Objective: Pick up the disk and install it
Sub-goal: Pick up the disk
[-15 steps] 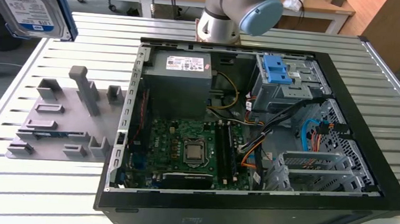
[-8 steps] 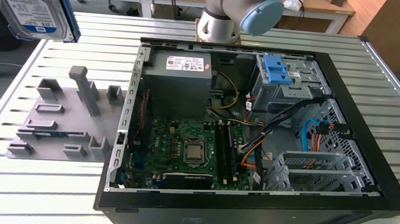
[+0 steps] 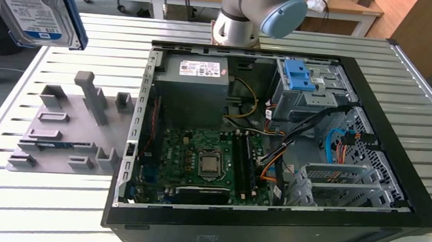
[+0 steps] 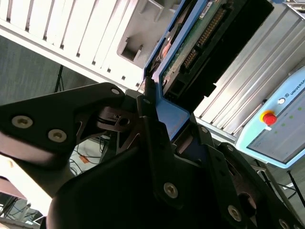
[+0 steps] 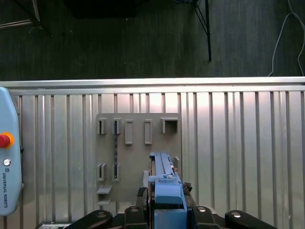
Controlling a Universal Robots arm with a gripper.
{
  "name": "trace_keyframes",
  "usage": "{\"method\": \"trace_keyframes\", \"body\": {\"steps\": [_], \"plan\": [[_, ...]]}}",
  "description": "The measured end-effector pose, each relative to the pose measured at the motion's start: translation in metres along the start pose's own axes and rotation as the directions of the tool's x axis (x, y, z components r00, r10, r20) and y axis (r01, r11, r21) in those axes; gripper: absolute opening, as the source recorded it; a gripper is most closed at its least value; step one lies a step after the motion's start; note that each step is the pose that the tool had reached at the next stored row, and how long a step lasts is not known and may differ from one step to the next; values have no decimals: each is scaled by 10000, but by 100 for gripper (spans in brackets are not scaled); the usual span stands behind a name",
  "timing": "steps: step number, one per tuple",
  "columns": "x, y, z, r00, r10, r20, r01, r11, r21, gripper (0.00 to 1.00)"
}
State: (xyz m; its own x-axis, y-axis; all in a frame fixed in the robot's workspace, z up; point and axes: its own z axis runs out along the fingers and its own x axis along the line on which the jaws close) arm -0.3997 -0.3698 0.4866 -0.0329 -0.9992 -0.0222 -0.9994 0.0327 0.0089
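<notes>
At the exterior view's far left, the disk (image 3: 28, 4) is hanging high above the slatted metal table (image 3: 34, 211). It is close to that camera, with its label face showing and its blue bracket (image 3: 73, 14) running down one edge. Beneath it, and well apart from it, the grey slotted fixture (image 3: 67, 128) is sitting on the table. Further right, the open computer case (image 3: 394, 185) is lying on its side. Inside it, the grey power-supply box (image 3: 196, 82) is sitting above the green motherboard (image 3: 206, 160). The light-blue latch (image 3: 299, 75) and a perforated metal cage (image 3: 348, 184) are sitting toward the exterior view's right. In the second wrist view the gripper (image 4: 174, 114) is clenching the bracket's end, with its fingers (image 4: 151, 133) pressing on opposite sides of the blue plastic. The disk's (image 4: 200, 33) circuit-board face and connector pins are facing that camera. In the first wrist view the disk (image 5: 164, 176) is standing edge-on above the fixture, rising out of the gripper (image 5: 167, 215). The drive is probably stiff and dense for its size, with smooth metal faces that would be slippery, and it is likely sensitive to knocks. The bare board and pins look like poor places to pinch. The plastic bracket looks like the safer hold, though it is probably flexing a little under a firm squeeze.
</notes>
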Motion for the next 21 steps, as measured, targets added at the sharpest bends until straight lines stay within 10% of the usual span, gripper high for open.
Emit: {"method": "trace_keyframes", "body": {"steps": [21], "plan": [[131,-213,-5,10000,1,-1,-1,10000,-1,36]]}}
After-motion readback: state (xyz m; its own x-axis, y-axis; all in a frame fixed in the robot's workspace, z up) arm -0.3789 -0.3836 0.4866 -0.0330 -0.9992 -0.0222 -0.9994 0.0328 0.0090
